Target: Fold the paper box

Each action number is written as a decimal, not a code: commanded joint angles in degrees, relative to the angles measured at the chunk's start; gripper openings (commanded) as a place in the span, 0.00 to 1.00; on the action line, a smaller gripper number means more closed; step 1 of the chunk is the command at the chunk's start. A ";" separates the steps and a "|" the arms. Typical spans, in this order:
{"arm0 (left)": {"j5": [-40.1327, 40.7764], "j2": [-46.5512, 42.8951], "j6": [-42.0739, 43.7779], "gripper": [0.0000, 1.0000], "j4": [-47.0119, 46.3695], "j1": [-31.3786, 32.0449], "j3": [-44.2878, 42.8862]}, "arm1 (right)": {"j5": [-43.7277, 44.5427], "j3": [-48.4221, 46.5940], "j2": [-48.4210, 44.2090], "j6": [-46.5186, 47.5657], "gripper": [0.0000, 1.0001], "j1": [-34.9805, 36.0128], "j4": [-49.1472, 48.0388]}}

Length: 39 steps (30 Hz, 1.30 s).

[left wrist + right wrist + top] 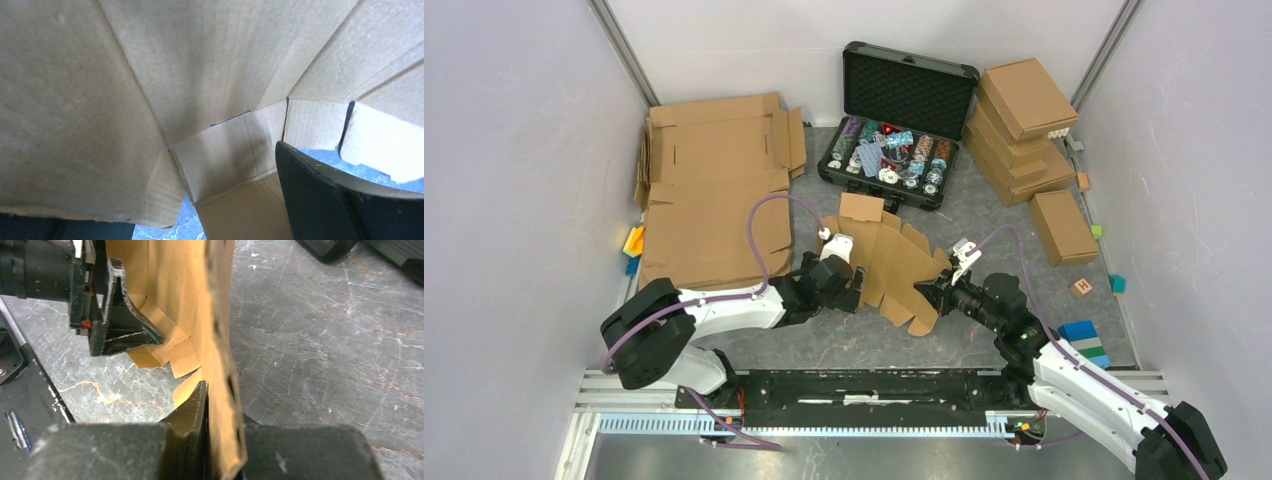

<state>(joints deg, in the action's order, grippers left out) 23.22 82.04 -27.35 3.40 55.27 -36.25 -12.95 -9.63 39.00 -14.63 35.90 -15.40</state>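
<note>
Item 1: right gripper (222,425), fingers pinched onto an edge panel of the paper box (889,265). I judge this holds that panel upright and keeps the blank from sliding.

Item 2: left gripper (849,283), fingers spread wide and gripping nothing, nosed in under the raised flaps on the box's opposite side. It is probably there to press a crease.

Location: the box is mid-table (984,230), between both grippers, on the near side of the black case (899,120).

Close-up paper box (200,75) flaps, black pincer finger (320,200), marbled table (170,231) beneath
</note>
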 commanded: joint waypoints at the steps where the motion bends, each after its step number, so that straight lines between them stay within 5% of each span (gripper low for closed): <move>1: -1.79 -4.47 -3.20 1.00 -0.49 -1.00 0.48 | 3.40 0.84 -2.40 2.70 0.10 0.35 -1.56; 11: -12.39 -9.23 -4.22 0.99 -3.14 -8.91 4.04 | 3.98 -1.13 -3.36 6.95 0.12 0.35 -0.19; 18: -22.12 -9.79 -3.94 0.80 -7.06 -16.72 5.44 | 3.14 -0.80 -4.52 7.71 0.13 0.33 -0.17; 33: -27.11 -9.08 5.40 0.87 -8.25 -20.61 3.48 | 2.57 -1.57 -4.40 12.19 0.13 0.40 0.11; 35: -27.98 -7.11 5.73 0.80 -7.84 -21.23 2.37 | 2.51 -1.46 -4.58 12.08 0.13 0.40 -0.15; 39: -30.02 -6.16 6.06 0.46 -8.58 -21.95 2.11 | 3.90 -1.19 -4.99 12.42 0.13 0.40 -0.22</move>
<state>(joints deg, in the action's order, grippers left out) -3.64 75.42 -25.02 -2.48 34.11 -32.18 -10.22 -9.41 34.59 -3.53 35.99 -14.41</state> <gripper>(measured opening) 0.575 0.126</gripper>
